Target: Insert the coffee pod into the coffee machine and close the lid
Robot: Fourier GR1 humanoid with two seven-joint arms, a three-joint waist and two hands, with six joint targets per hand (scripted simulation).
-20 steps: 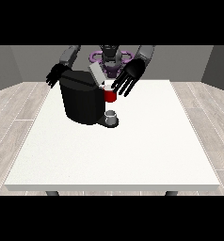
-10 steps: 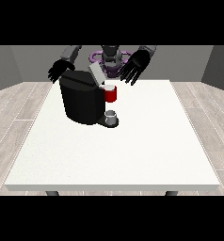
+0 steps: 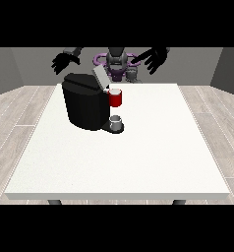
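Two black hands hang in the air at the far side of the white desk (image 3: 138, 162), both raised above its back edge and touching nothing. One hand, at the view's left (image 3: 63, 61), is up behind the coffee machine (image 3: 87, 106), its fingers spread and pointing down. Its partner, the hand at the view's right (image 3: 155, 58), is held out wide of the robot's body, fingers splayed apart and empty. Between them sits the robot's torso (image 3: 117, 63) at the top of the view. On the desk's left half stands the machine, a black block with its grey lid (image 3: 100, 77) tilted up and open at the top. At the machine's front, just under the lid, shows a red thing at the machine (image 3: 116, 98). Below that, on the machine's base, rests a small grey thing (image 3: 116, 120); I cannot tell whether it is the pod. Wooden floor (image 3: 18, 106) runs around the desk on both sides
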